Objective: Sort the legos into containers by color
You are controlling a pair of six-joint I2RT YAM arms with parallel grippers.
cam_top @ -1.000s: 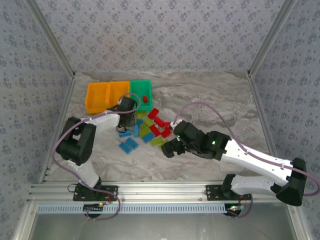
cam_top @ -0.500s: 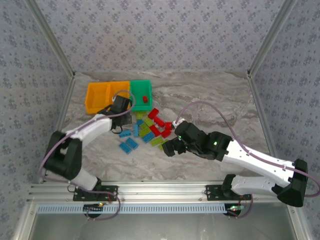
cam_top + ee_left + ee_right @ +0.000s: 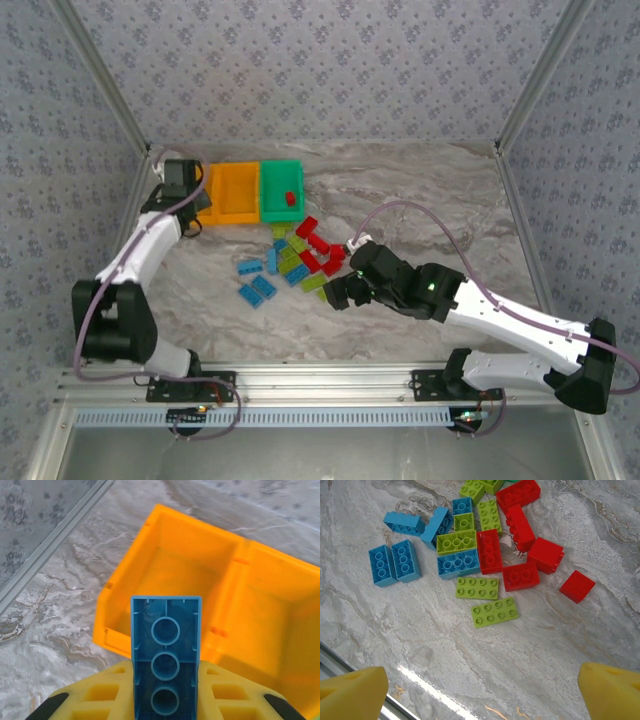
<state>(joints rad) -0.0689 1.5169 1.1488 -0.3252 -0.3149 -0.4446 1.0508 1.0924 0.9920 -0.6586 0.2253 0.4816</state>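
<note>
The left gripper (image 3: 166, 692) is clamping a blue lego (image 3: 166, 645) lengthwise, its long axis pointing straight ahead of the fingers, with the end orange container (image 3: 200, 562) gaping just beyond and below the fingertips.

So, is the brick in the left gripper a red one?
No, the left gripper is shut on a blue brick, with an orange bin just beyond it.

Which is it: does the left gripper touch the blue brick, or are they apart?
Touching. The left wrist view shows the blue brick clamped between the left gripper's yellow fingers, with no gap.
</note>
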